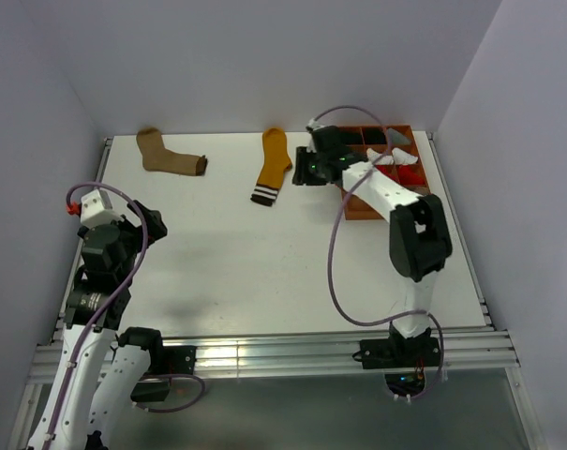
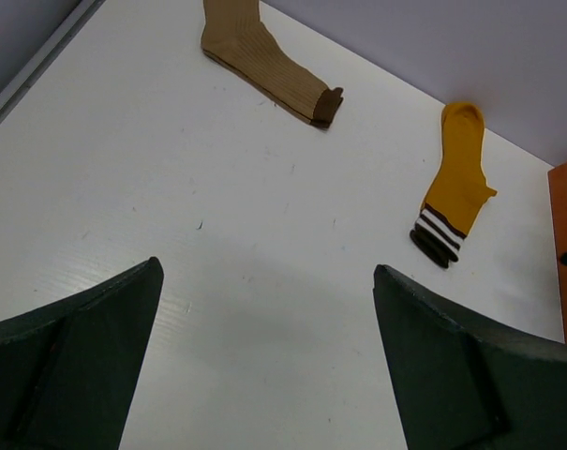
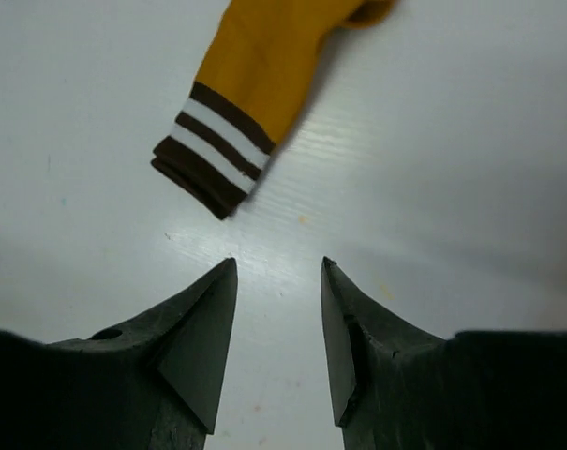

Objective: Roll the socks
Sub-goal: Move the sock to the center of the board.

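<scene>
Table (image 1: 264,272): two socks lie flat near the back edge, well apart. Tan sock (image 1: 168,155) back left, dark cuff toward centre. Mustard sock (image 1: 273,167) back centre, striped cuff nearest the arms.

Right gripper (image 3: 278,264) is well above the table, between mustard sock and tray (image 1: 360,212), jaws part-open and empty. The cuff is just ahead of the tips, not touching.

Left gripper (image 2: 267,269) near left, jaws wide, empty.

Tray compartments hold red and dark bundles.

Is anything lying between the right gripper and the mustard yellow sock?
Nothing visible. Only bare table lies between the right gripper, jaws open, and the striped cuff of the mustard yellow sock just ahead.
</scene>
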